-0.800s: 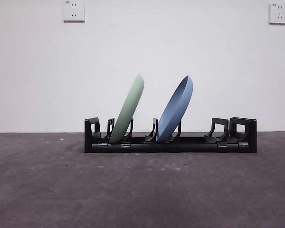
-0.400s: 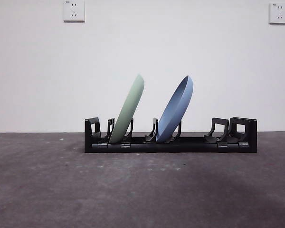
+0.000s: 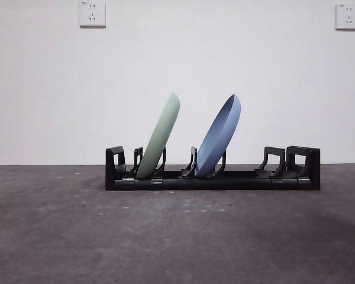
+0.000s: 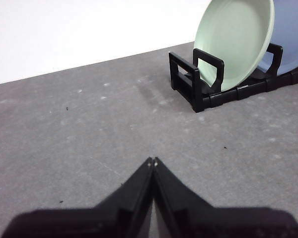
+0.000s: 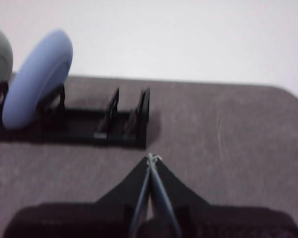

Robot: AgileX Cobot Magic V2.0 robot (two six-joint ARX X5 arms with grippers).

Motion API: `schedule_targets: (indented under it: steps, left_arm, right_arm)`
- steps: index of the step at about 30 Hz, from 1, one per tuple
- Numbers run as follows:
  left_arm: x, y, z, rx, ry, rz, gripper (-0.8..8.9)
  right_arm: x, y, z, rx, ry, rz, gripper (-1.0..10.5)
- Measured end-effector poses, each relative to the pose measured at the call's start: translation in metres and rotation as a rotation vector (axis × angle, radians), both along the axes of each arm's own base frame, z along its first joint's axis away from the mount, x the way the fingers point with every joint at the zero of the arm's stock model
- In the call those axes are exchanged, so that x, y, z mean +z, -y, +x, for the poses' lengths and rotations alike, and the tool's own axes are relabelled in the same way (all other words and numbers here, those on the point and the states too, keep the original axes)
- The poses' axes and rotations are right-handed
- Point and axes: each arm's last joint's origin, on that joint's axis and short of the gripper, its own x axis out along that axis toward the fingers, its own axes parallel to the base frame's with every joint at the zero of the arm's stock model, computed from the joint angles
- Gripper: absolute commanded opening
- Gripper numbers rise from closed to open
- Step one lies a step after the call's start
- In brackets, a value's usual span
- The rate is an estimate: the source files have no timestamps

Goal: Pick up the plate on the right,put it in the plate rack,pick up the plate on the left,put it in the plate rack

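The black plate rack (image 3: 213,177) stands across the middle of the table. A pale green plate (image 3: 160,137) leans in its left slot and a blue plate (image 3: 219,137) leans in a slot near the middle. The left wrist view shows the green plate (image 4: 236,42) and the rack's end (image 4: 193,79) some way beyond my left gripper (image 4: 153,161), which is shut and holds nothing. My right gripper (image 5: 152,158) is shut too, off the rack's other end (image 5: 131,119), with the blue plate (image 5: 37,77) further along. Neither gripper shows in the front view.
The table is dark grey and speckled (image 3: 177,236). A white wall stands behind it with two sockets, one at the upper left (image 3: 92,13) and one at the upper right (image 3: 347,16). Two slots at the rack's right end (image 3: 284,163) hold nothing.
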Motion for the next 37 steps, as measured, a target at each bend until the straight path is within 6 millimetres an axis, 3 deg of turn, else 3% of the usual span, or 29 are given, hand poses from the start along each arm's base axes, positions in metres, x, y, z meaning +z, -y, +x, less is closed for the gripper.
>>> schedule_targets:
  steps: [5, 37]
  left_arm:
    - [-0.0011, 0.0, 0.0007, 0.0, -0.014, 0.001, -0.04]
    - [-0.0032, 0.0001, 0.0019, 0.0, -0.041, 0.002, -0.04]
  right_arm:
    - [-0.01, 0.0006, -0.001, -0.017, -0.097, -0.007, 0.0]
    - [-0.0099, 0.0006, -0.001, -0.02, -0.096, -0.004, 0.0]
